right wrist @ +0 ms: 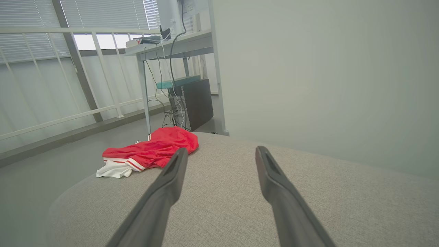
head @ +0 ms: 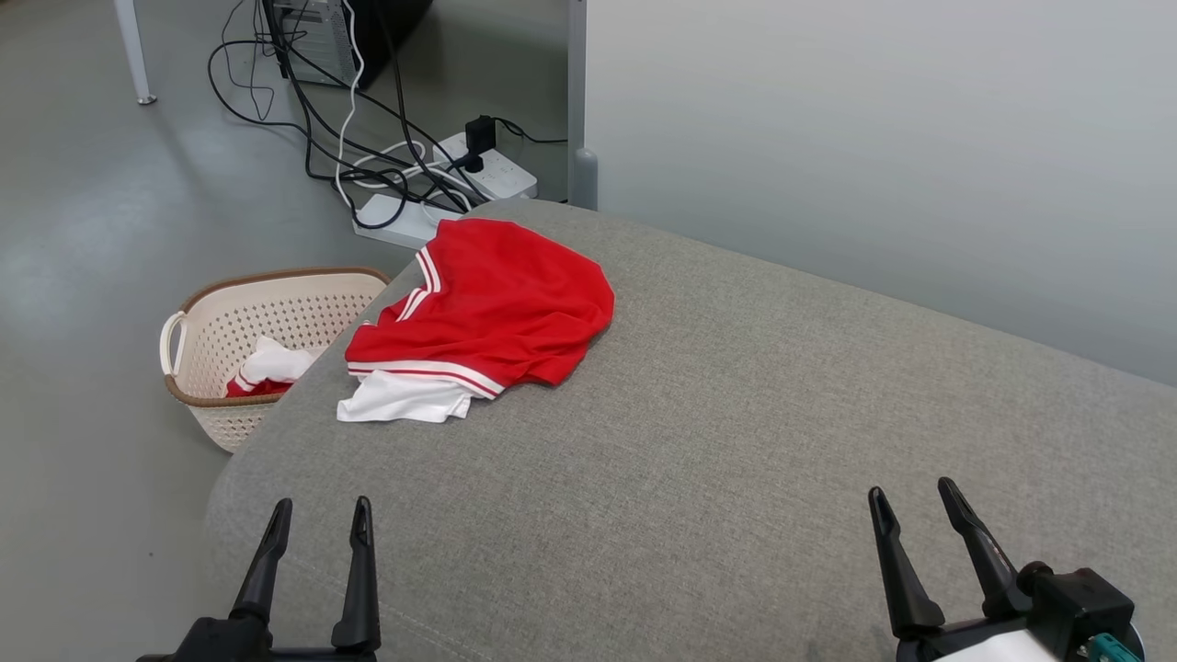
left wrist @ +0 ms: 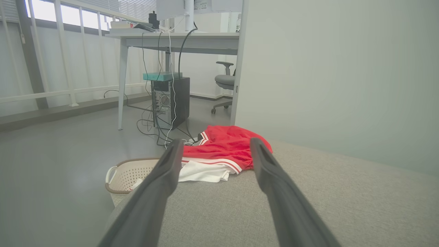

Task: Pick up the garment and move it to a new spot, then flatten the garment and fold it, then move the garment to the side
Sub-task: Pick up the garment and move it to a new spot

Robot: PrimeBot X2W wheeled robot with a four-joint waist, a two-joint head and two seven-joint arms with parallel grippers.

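The garment [head: 492,313] is a crumpled red piece with white stripes and a white part poking out at its near edge. It lies near the far left edge of the grey fabric surface [head: 736,441]. My left gripper [head: 317,519] stands open at the near left, well short of the garment, nothing between its fingers. My right gripper [head: 910,501] is open at the near right, far from it. In the left wrist view the garment [left wrist: 223,151] sits ahead between the open fingers of the left gripper [left wrist: 214,145]. In the right wrist view the garment [right wrist: 151,151] lies ahead to the left of the right gripper [right wrist: 221,152].
A cream laundry basket [head: 221,322] with red and white cloth inside stands on the floor left of the surface. Cables and power strips [head: 441,175] lie on the floor behind. A pale wall [head: 874,138] runs along the right. A desk with a computer tower [left wrist: 169,101] stands beyond.
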